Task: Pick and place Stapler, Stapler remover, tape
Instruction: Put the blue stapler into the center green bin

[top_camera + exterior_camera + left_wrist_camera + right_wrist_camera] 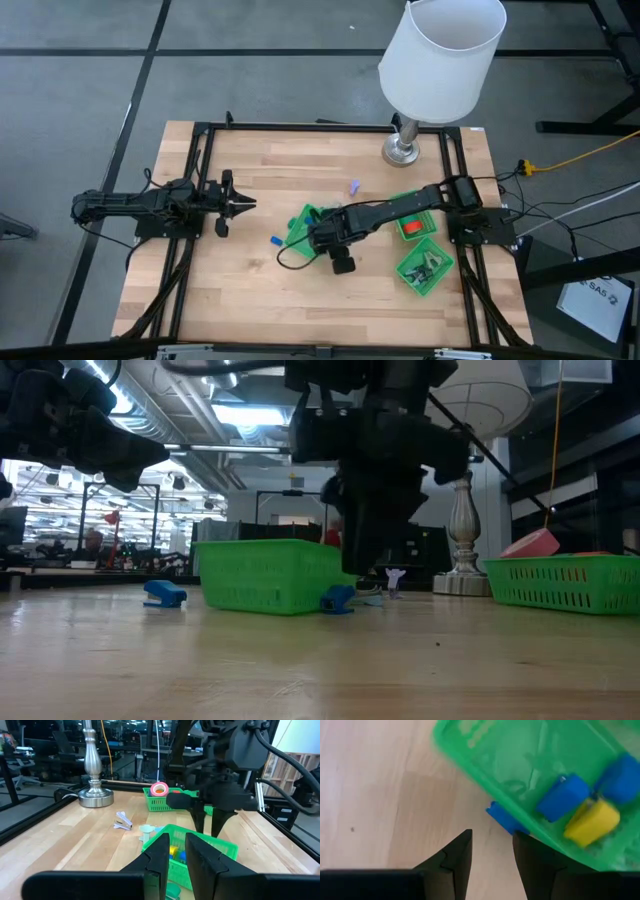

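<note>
From above, my right gripper point(318, 236) hangs empty, jaws narrowly parted, over a green basket point(300, 220) on the tabletop point(250, 300); my left gripper point(245, 204) waits apart, narrowly parted. Some writing is readable. Level view: blue stapler point(337, 600) touches the basket. Left wrist: pink tape point(159, 789) sits in a farther basket point(156, 802).

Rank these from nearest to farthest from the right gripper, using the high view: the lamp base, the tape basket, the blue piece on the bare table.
1. Blue piece: just left of the right gripper.
2. Tape basket: to its right.
3. Lamp base: at the table's far edge.
</note>
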